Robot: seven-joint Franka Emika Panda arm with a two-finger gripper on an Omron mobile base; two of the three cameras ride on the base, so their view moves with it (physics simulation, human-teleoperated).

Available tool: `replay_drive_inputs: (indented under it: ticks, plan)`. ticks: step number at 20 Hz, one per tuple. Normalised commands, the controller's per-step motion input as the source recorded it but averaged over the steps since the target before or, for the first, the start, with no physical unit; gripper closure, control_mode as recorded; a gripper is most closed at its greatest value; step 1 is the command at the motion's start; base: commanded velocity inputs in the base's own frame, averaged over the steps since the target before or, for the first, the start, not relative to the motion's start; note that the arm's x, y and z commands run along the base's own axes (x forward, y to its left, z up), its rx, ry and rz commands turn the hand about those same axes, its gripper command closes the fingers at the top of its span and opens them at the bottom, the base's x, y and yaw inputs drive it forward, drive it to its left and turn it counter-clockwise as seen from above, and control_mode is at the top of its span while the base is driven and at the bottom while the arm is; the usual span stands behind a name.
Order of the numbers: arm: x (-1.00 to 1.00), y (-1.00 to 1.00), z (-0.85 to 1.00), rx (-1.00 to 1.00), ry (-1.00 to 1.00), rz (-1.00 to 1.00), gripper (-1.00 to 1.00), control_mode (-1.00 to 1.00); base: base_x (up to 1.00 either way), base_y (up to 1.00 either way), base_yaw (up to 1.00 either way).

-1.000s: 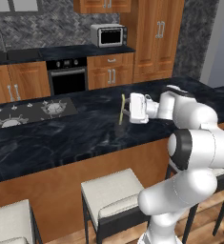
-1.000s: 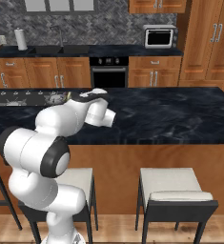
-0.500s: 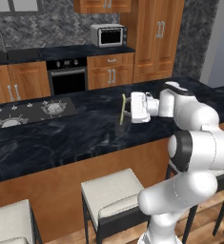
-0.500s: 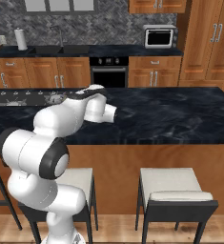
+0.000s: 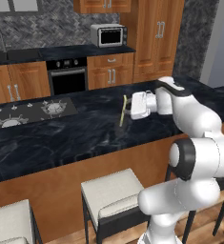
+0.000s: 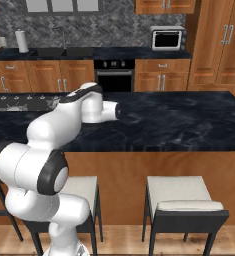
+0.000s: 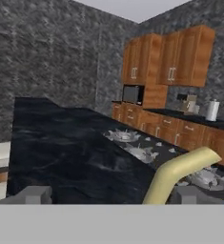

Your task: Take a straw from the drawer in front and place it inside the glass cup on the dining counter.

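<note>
Gripper (image 5: 128,110) reaching sideways over the dining counter (image 5: 80,136), fingers pointing toward the stove side, jaws standing spread wide. Gripping nothing: straw (image 5: 123,110) standing just beside the finger tips in the left base view, with a slight gap appearing between it and the white hand; actual contact hard to judge at this scale.

In the hand view, 2 finger tips rising at the bottom, the left one (image 7: 33,194) and the right one well apart, straw (image 7: 178,173) rising between them but close to the right tip, not pinched by both.

Straw standing nearly upright in the left base view, long axis close to vertical, top leaning slightly toward the far cabinets, lower end resting down at counter level. In the hand view, showing a short bent upper end turning off toward the right of that view.

Glass cup (image 5: 123,123) barely showing: only faint clear outlines around the straw's lower part, dark marble visible through it. Straw's lower end seeming to sit inside it; rim too faint to confirm.

Cooktop (image 5: 30,112) lying on the counter well to the left of the straw. 2 white-cushioned stools (image 5: 111,198) standing below the counter's near edge.

In the right base view, arm (image 6: 64,125) bending over the counter.
</note>
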Motion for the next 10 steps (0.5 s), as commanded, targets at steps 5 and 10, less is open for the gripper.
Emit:
replay_drive_inputs:
  ticks: [5,10]
  plan:
    - [0.04,0.0,0.08,-0.08,0.37,-0.19,-1.0,-1.0,0.0,0.0,0.0]
    - [0.06,0.0,0.08,-0.04,0.45,-0.2,-1.0,-1.0,0.0,0.0,0.0]
